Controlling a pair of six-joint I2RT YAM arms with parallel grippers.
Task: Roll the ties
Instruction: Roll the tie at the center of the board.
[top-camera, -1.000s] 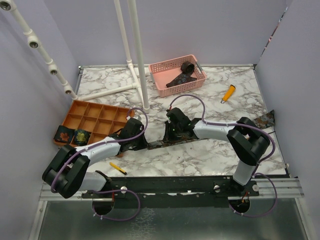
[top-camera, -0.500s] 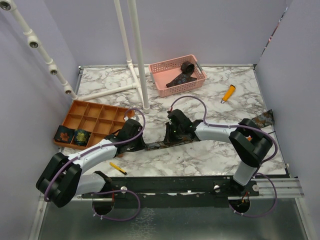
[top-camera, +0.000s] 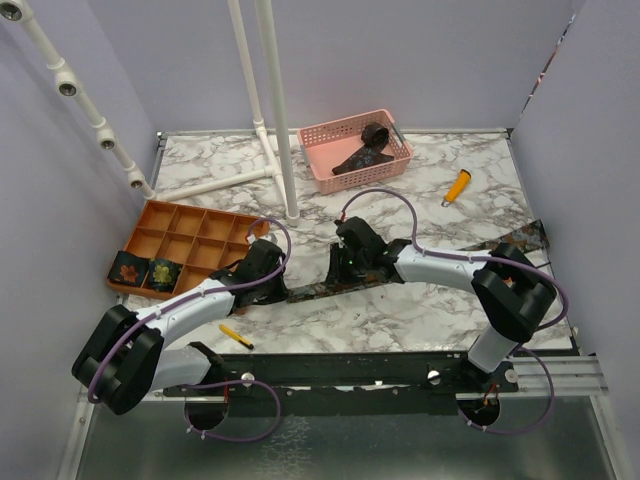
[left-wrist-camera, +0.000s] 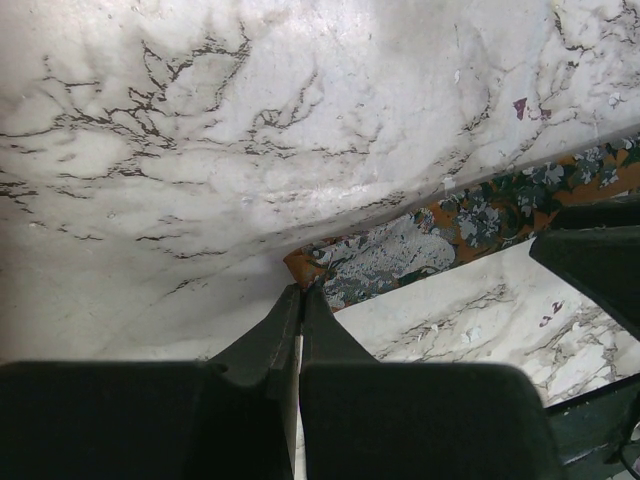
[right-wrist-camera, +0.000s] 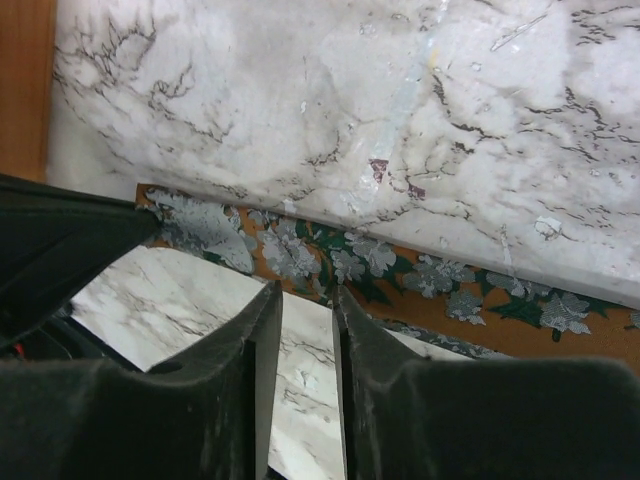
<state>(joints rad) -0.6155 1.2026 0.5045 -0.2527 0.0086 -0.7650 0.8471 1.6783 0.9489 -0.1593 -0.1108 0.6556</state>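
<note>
One tie (top-camera: 312, 290), orange-brown with a grey-green floral print, lies flat across the marble table (top-camera: 400, 320), its far end (top-camera: 528, 238) near the right edge. My left gripper (top-camera: 276, 288) (left-wrist-camera: 300, 290) is shut on the tie's narrow tip (left-wrist-camera: 305, 266). My right gripper (top-camera: 344, 272) (right-wrist-camera: 306, 292) stands slightly open, its fingertips at the near edge of the tie (right-wrist-camera: 450, 285), with bare marble between them. Two rolled ties (top-camera: 128, 268) (top-camera: 162, 272) sit in the orange tray (top-camera: 200, 235). Another dark tie (top-camera: 365, 150) lies in the pink basket (top-camera: 320, 165).
A white pipe stand (top-camera: 275, 110) rises behind the arms, its foot on the table. An orange-handled tool (top-camera: 456, 187) lies at the back right and a yellow one (top-camera: 236, 336) near the front left. Grey walls close in both sides.
My right gripper has gone from shut to slightly open, letting go of the tie. The left arm shifted a little left and forward and keeps the tie's tip.
</note>
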